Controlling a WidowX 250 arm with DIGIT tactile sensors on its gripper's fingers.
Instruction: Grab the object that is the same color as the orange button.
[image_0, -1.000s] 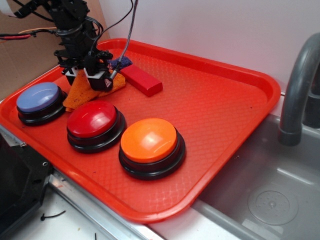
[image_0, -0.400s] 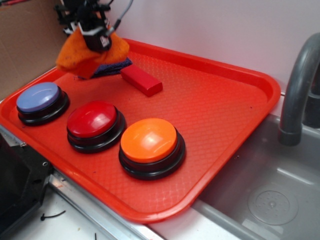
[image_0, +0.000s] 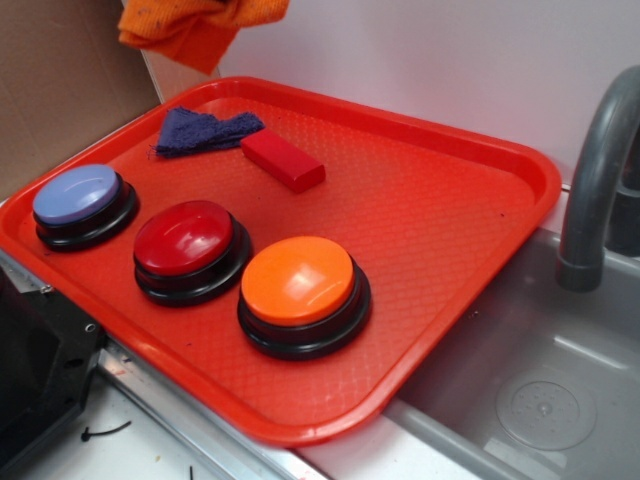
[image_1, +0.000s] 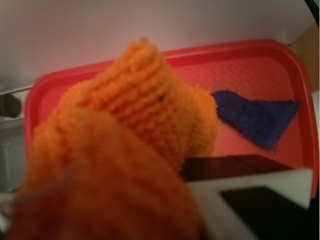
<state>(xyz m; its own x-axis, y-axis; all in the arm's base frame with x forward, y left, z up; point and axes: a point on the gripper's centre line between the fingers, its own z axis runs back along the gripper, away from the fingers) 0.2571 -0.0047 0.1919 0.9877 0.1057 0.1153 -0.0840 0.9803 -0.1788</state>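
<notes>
The orange woven cloth rag (image_0: 200, 25) hangs at the top left edge of the exterior view, lifted high above the red tray (image_0: 440, 210). It fills most of the wrist view (image_1: 130, 150) and covers the jaws. My gripper is out of the exterior view above the frame; in the wrist view only one white and black finger (image_1: 250, 195) shows, pressed against the rag. The orange button (image_0: 300, 285) sits at the tray's front, well below and right of the rag.
A dark blue cloth (image_0: 200, 130) and a red block (image_0: 283, 160) lie at the tray's back left. A red button (image_0: 188, 243) and a lavender-blue button (image_0: 80, 198) stand left of the orange one. A sink (image_0: 520, 390) and grey faucet (image_0: 600, 170) are right.
The gripper has risen from the tray with the orange rag and left the top of the exterior view. The dark blue cloth under it is now uncovered.
</notes>
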